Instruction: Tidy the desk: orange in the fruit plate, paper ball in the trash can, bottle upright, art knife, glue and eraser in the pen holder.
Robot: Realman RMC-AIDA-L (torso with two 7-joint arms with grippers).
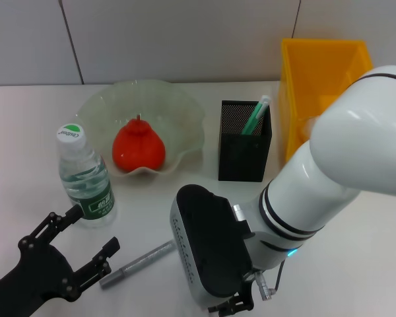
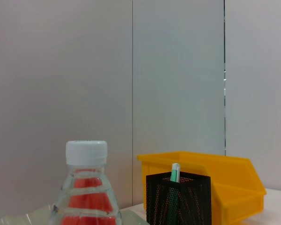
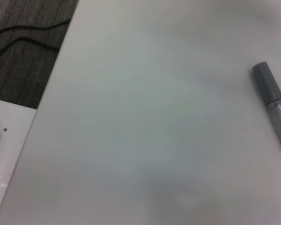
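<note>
Nearest, the left gripper (image 1: pixel 86 238) sat low at the table's (image 1: pixel 356 251) front left, fingers spread wide, grasping nothing. Just beside it the grey knife (image 1: pixel 137 263) lay flat, long axis diagonal, cap end toward the near left, other end toward the right arm. The right gripper (image 1: pixel 234 305) hung at the front edge; finger state cannot be told. Bottle (image 1: pixel 84 173) stood upright behind the left gripper. Farther back, the orange (image 1: pixel 138 146) lay in the plate (image 1: pixel 185 112), the holder (image 1: pixel 244 140) held a green pen (image 1: pixel 256 115), and the yellow bin (image 1: pixel 317 79) stood far right.
</note>
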